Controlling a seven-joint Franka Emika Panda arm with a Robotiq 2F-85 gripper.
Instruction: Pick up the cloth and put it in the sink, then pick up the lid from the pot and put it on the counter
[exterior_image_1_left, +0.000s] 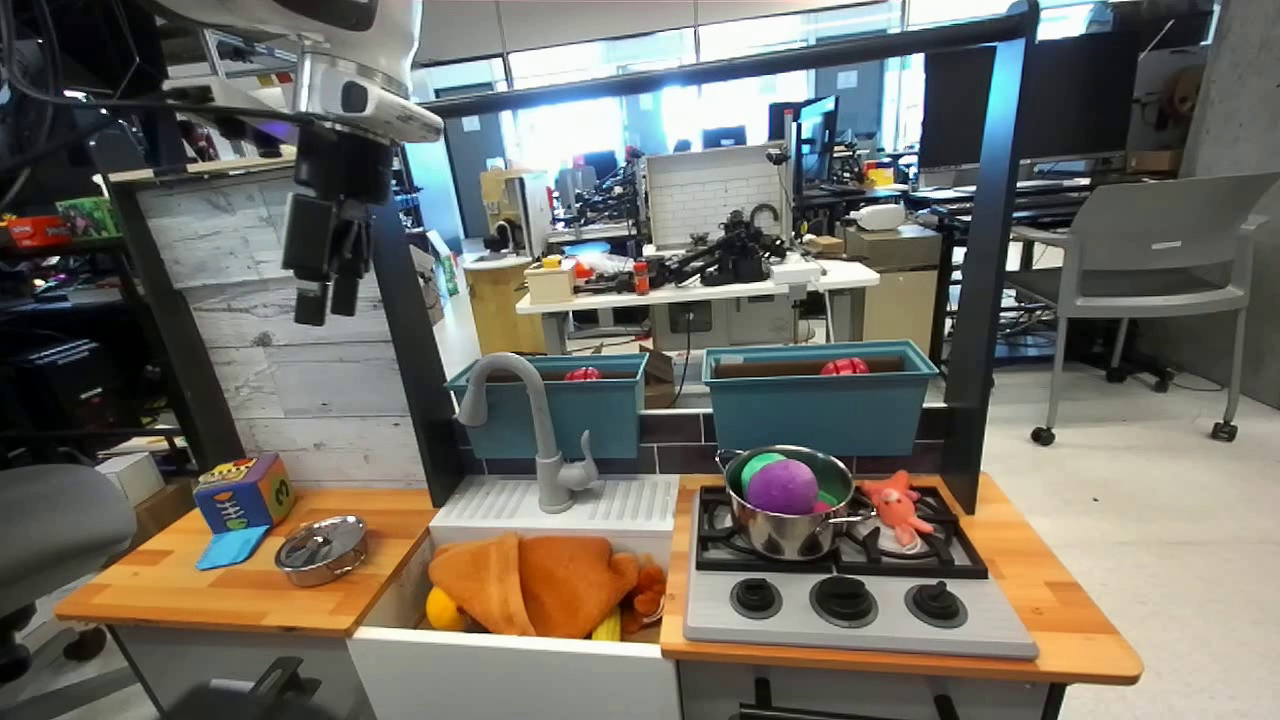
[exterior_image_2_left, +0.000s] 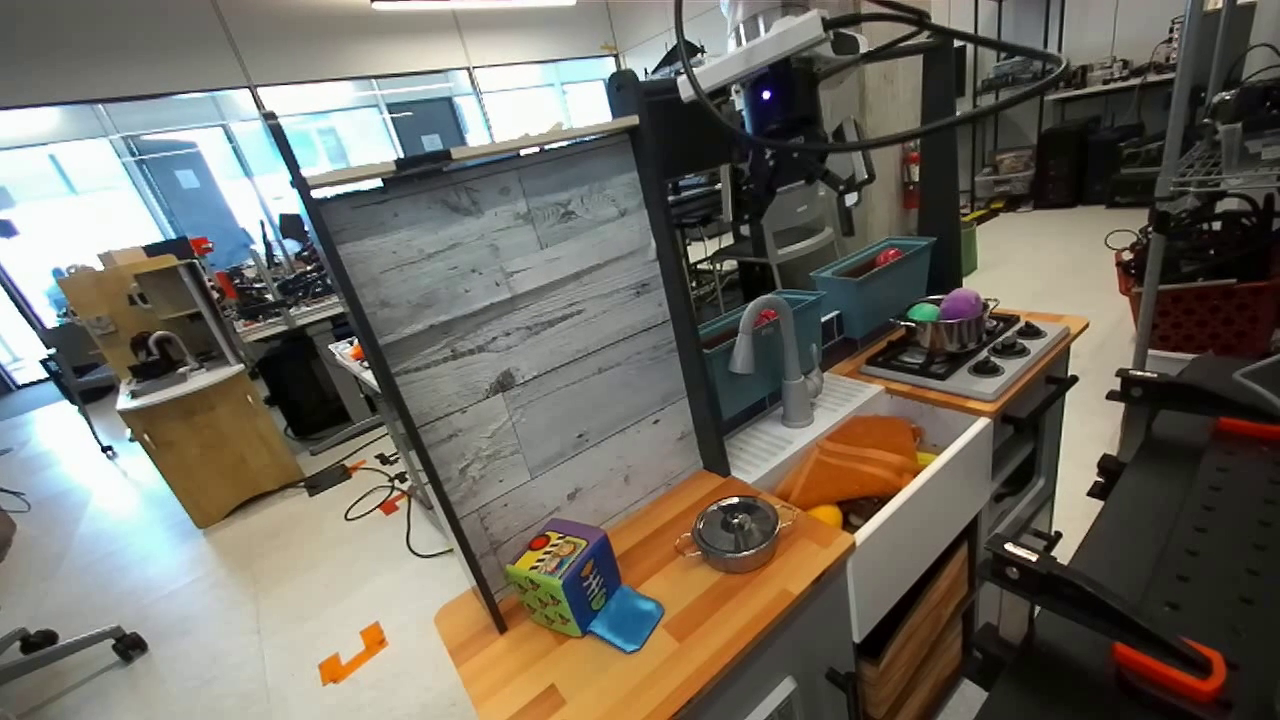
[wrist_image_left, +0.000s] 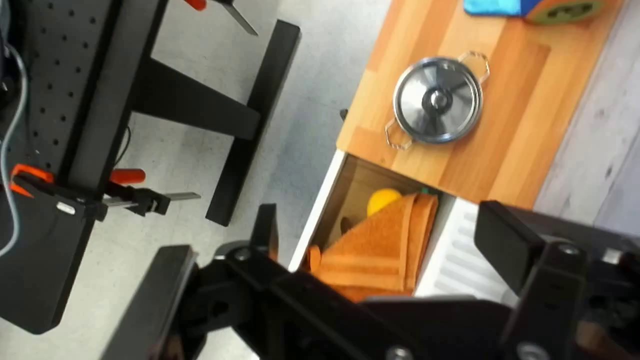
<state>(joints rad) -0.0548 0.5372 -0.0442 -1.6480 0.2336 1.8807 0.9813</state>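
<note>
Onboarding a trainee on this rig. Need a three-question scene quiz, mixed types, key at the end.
1. Where does the orange cloth lie?
(a) on the floor
(b) in the sink
(c) on the stove

2. True or false: the lid sits on the pot that stands on the wooden counter near the fabric cube.

3. How do the jaws of the pincer stand, and what do they hold, if anything?

Key: 1. b; 2. true; 3. apart, holding nothing.

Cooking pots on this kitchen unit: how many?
2: lidded pot on the counter near the patterned cube, open pot on the stove. Any under the cloth would be hidden.
</note>
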